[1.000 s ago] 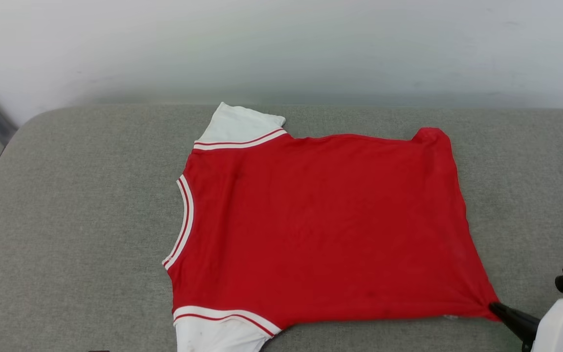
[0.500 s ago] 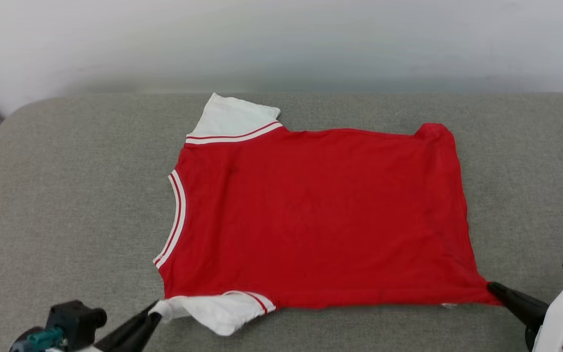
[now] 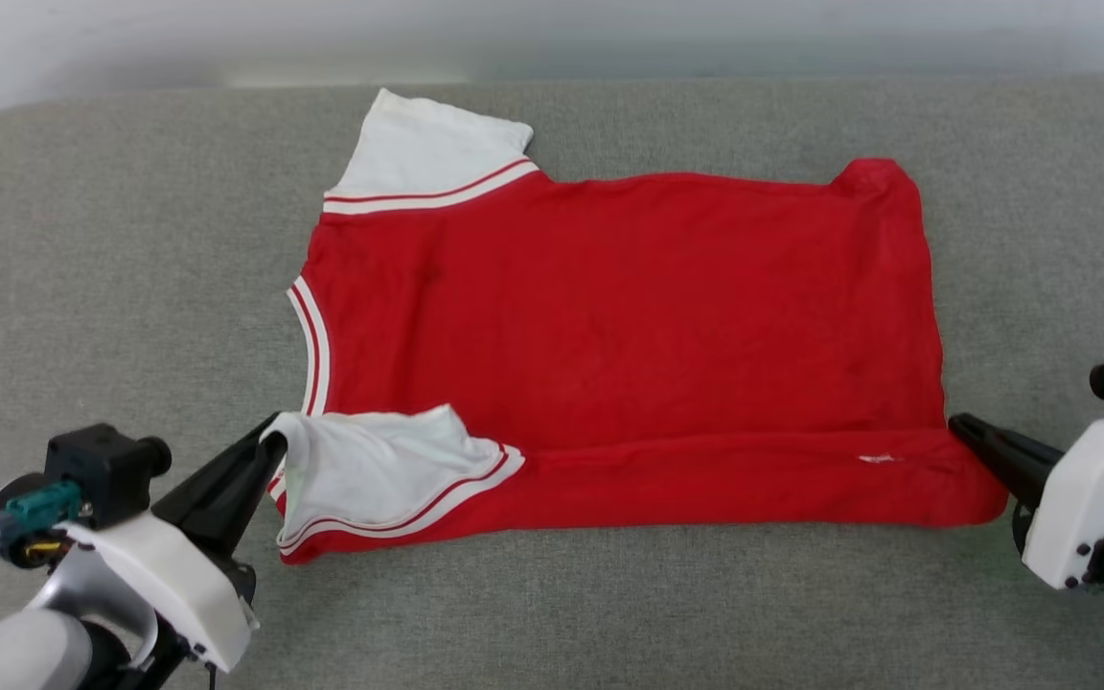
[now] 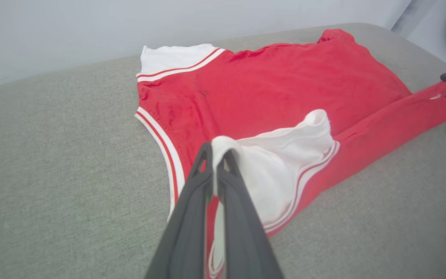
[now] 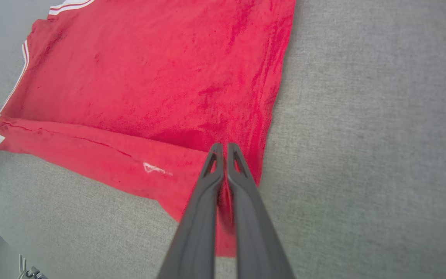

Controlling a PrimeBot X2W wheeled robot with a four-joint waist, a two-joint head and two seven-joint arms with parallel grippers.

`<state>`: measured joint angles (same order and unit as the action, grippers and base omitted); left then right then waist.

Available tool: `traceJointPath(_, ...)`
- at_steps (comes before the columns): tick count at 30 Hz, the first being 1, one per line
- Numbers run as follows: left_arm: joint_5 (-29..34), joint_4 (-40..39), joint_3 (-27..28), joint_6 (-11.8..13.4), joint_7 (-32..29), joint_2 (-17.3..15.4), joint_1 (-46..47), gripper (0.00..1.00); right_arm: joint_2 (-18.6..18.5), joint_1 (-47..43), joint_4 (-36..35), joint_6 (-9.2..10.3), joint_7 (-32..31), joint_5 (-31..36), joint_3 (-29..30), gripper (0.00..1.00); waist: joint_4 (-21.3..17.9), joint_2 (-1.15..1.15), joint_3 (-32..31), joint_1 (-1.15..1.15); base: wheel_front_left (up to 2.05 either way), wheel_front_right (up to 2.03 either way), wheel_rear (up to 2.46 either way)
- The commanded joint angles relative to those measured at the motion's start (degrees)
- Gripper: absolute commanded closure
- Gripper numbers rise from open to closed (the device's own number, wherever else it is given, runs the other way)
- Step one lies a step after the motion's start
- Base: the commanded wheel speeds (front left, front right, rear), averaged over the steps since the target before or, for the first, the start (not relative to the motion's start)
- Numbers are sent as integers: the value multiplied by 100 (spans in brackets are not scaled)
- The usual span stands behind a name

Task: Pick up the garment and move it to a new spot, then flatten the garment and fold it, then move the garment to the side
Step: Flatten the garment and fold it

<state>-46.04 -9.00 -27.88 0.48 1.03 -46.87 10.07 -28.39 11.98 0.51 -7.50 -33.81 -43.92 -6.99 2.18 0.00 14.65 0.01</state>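
Note:
The garment [image 3: 609, 316], a red T-shirt with white sleeves and striped trim, lies on the grey cushion, its plain red side up and collar to the left. Its near edge is folded over onto the body as a long red band [image 3: 734, 479]. My left gripper [image 3: 269, 443] is shut on the near white sleeve [image 3: 370, 470], which it holds up over the shirt; in the left wrist view the sleeve [image 4: 285, 162] drapes from the gripper [image 4: 218, 149]. My right gripper [image 3: 956, 424] is shut on the garment's near hem corner [image 5: 223, 217], with red cloth between its fingers [image 5: 207, 182].
The grey fabric cushion [image 3: 111, 287] spreads wide on all sides of the shirt. A pale wall [image 3: 552, 29] runs along its far edge. The far white sleeve [image 3: 423, 153] lies flat at the back left.
Both grippers have carried the shirt's near edge away from me, folding the near sleeve and a red band over the body. The head camera has tilted down, shifting the whole picture.

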Motion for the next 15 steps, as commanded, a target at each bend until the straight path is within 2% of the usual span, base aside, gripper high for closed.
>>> traceJointPath(1, 17, 92, -7, -48, -30, 45, 167, 100, 49, 169, 59, 2, -3, 79, -17, 100, -21, 0, 138, -1, 0, 0, 0)
traceJointPath(12, 197, 1003, -215, -332, -207, 374, 1109, 100, 189, 872, 687, 2, 18, 548, -213, 100, -2, 0, 454, -1, 0, 0, 0)
traceJointPath(15, 387, 1333, -318, -308, -139, 520, 1321, 100, 211, 1012, 873, 2, 88, 646, -356, 100, 2, 0, 504, -1, 0, 0, 0)
